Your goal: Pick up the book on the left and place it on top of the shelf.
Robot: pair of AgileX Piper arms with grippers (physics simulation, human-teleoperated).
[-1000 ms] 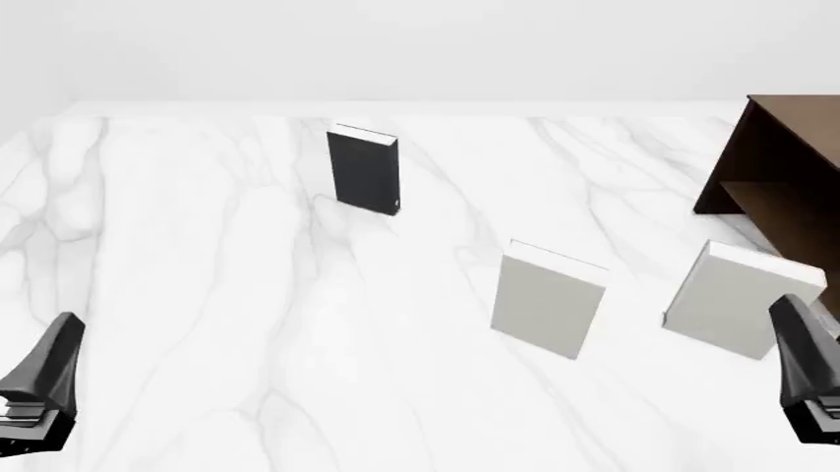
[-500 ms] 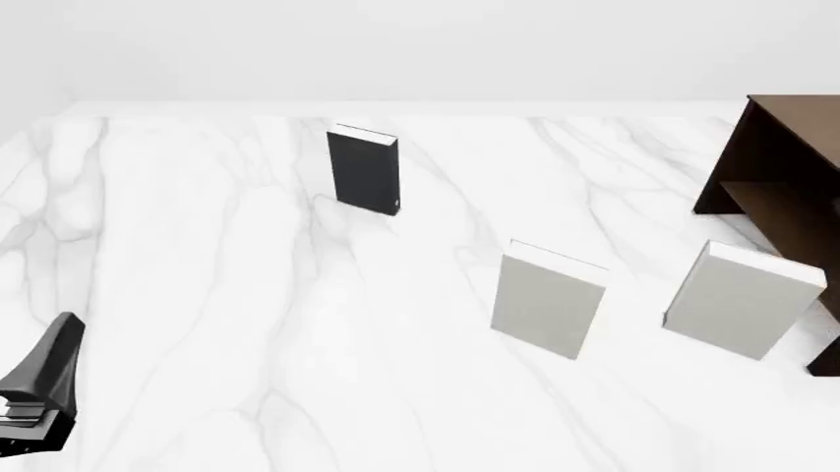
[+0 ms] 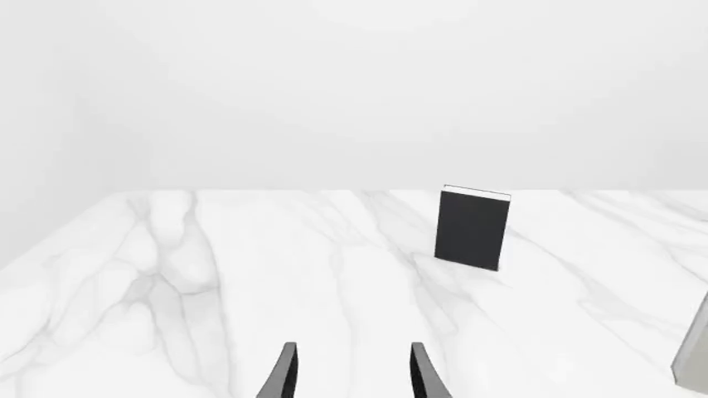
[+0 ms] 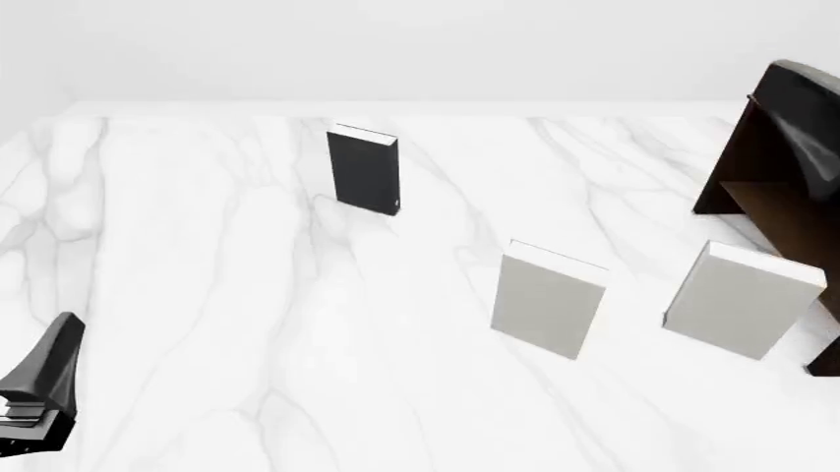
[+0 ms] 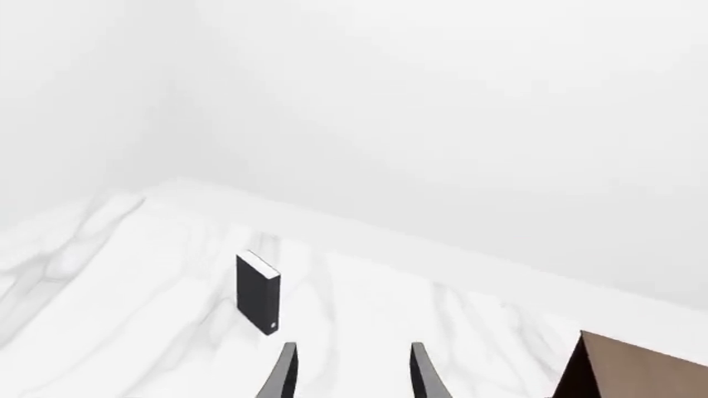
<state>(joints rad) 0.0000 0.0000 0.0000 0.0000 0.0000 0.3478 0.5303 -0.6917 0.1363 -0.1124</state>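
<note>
The book (image 4: 364, 169), thin with a black cover and white page edges, stands upright on the far left-middle of the marble table. It also shows in the left wrist view as the book (image 3: 475, 228) and in the right wrist view as the book (image 5: 258, 292). The dark brown shelf (image 4: 785, 182) stands at the right edge. My left gripper (image 3: 351, 377) is open and empty, low at the near left corner (image 4: 39, 388), far from the book. My right gripper (image 5: 351, 377) is open and empty, raised high. A dark part of the right arm (image 4: 804, 98) shows over the shelf.
Two light grey books stand upright on the table, one in the middle (image 4: 549, 298) and one (image 4: 742, 298) just in front of the shelf. The white marble table (image 4: 197, 275) reaches back to a pale wall.
My right gripper rose from the near right corner, left the front view, and now shows high at the right over the shelf. The left gripper and the books have not moved.
</note>
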